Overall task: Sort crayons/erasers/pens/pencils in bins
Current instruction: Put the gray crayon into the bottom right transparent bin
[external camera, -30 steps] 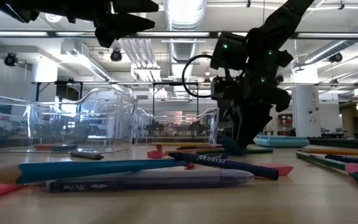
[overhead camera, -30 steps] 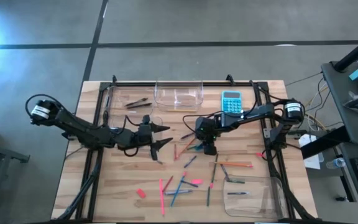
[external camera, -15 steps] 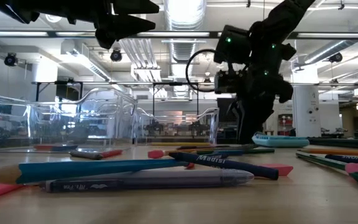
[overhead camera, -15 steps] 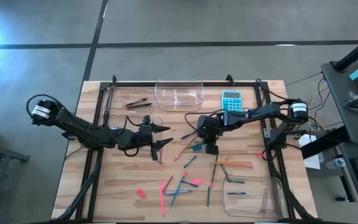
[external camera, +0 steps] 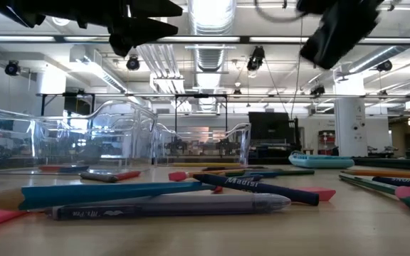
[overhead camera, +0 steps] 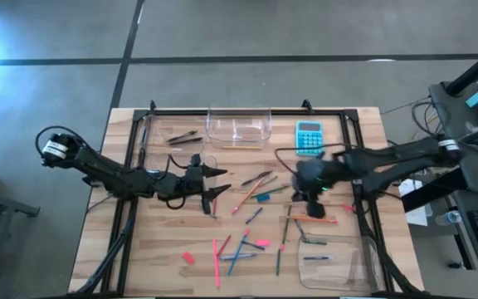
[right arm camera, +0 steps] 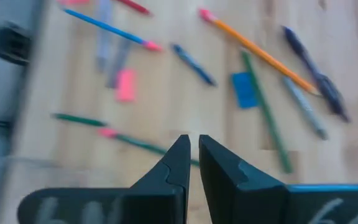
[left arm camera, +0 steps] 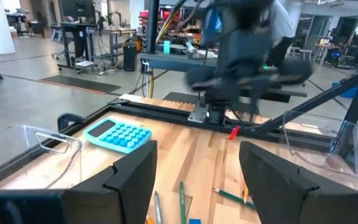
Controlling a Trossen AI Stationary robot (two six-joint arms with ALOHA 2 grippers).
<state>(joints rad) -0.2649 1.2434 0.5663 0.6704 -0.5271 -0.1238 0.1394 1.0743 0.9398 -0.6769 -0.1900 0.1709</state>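
Fingers of the right gripper sit nearly shut on nothing above the table's loose pencils, apparently travelling; the left gripper waits open mid-table.

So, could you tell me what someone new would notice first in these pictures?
Probably the scatter of pencils and pens across the middle of the wooden table, with a turquoise calculator at the far edge. The right gripper hangs above them, jaws nearly shut on nothing, while the left gripper waits open.
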